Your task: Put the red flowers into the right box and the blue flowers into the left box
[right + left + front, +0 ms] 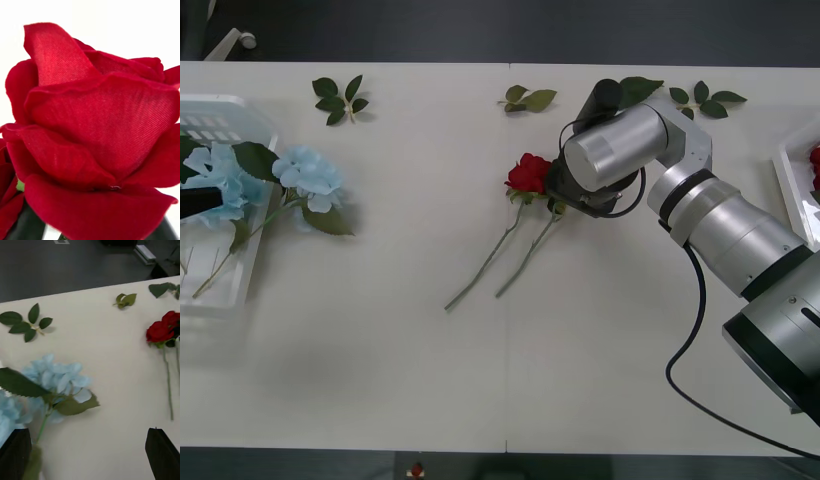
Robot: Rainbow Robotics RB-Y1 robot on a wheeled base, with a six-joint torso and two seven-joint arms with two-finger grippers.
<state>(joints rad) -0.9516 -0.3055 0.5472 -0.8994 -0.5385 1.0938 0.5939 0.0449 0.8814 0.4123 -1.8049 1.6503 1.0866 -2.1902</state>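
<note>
Two red flowers lie side by side at the table's middle, one head (pixel 528 173) showing and both stems trailing toward me. My right gripper (pixel 556 196) is down at the second head; in the right wrist view that rose (pixel 97 127) sits very close between the dark fingers (pixel 26 225), which stand apart at the corners. One blue flower (pixel 308 175) lies over the left box's (pixel 242 112) edge, and another (pixel 215 180) lies inside. My left gripper (pixel 200 203) hovers open over that box, with the blue flower (pixel 56 377) just ahead of it. The right box (pixel 788 180) holds a red flower (pixel 814 160).
Loose green leaf sprigs lie along the table's far side (pixel 340 98), (pixel 528 98), (pixel 705 100). The right arm's silver forearm (pixel 720 220) crosses the right half of the table, trailing a black cable (pixel 690 340). The near left corner of the table is bare.
</note>
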